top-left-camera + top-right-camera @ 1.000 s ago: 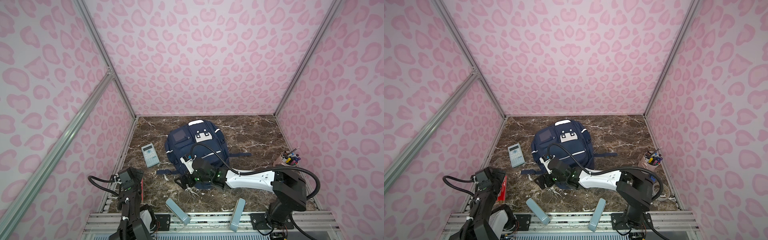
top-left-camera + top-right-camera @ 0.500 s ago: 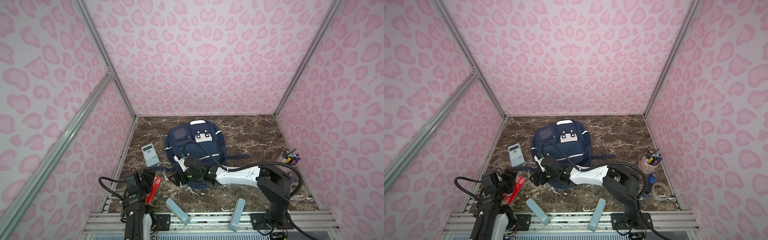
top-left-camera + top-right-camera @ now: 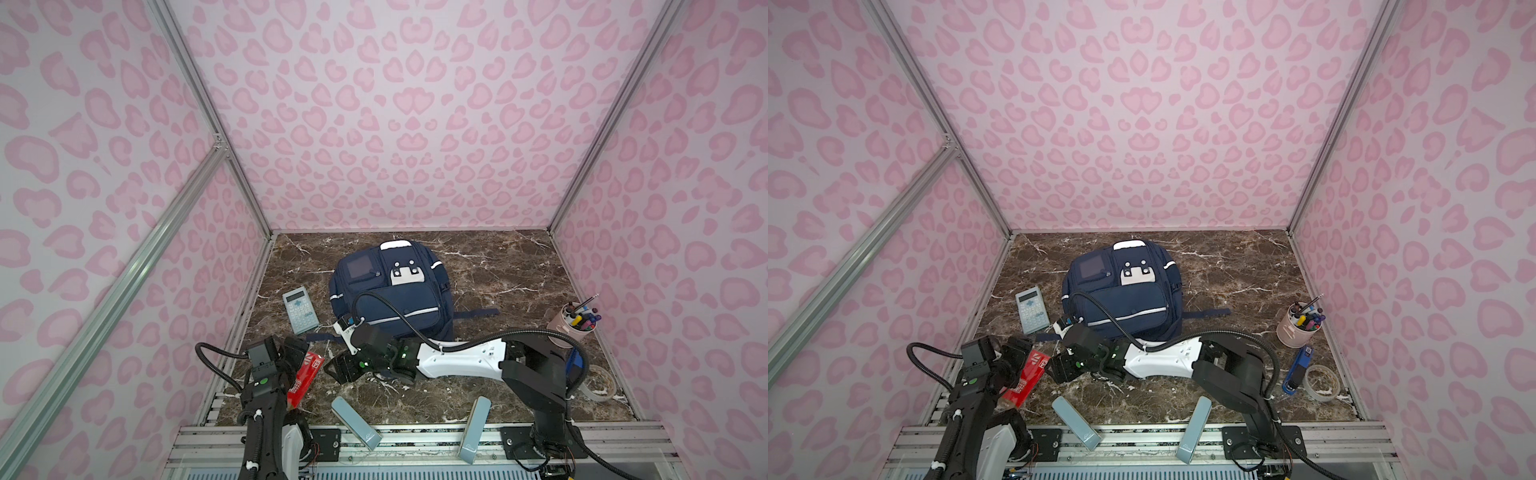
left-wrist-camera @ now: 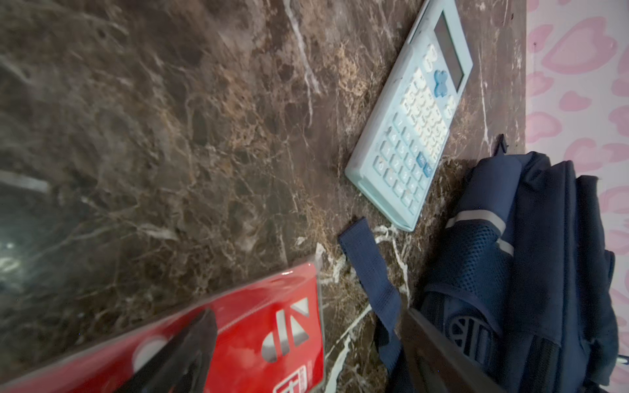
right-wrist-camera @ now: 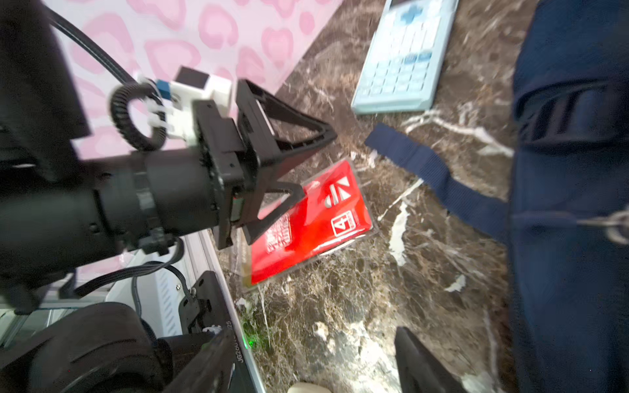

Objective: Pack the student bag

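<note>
The student bag (image 3: 390, 291) (image 3: 1121, 291), a navy backpack with white stripes, lies flat in the middle of the marble floor. A red flat packet (image 3: 305, 376) (image 5: 306, 217) lies on the floor in front of its left corner. My left gripper (image 3: 301, 351) (image 4: 308, 316) is open over the packet's far end, with one finger across the packet and the other beside a loose bag strap (image 4: 371, 268). My right gripper (image 3: 332, 370) (image 5: 316, 340) reaches across to just right of the packet. It is open with only bare floor between its fingers.
A light-blue calculator (image 3: 300, 309) (image 4: 412, 126) lies left of the bag. A pink cup of pens (image 3: 573, 324), a blue stapler (image 3: 1298, 368) and a tape roll (image 3: 598, 384) sit at the right. Two light-blue stands (image 3: 355, 422) (image 3: 473, 428) are at the front edge.
My left arm has moved a little to the right beside the red packet. My right gripper has slid left from the bag's front edge toward the packet, and its jaws have narrowed a little.
</note>
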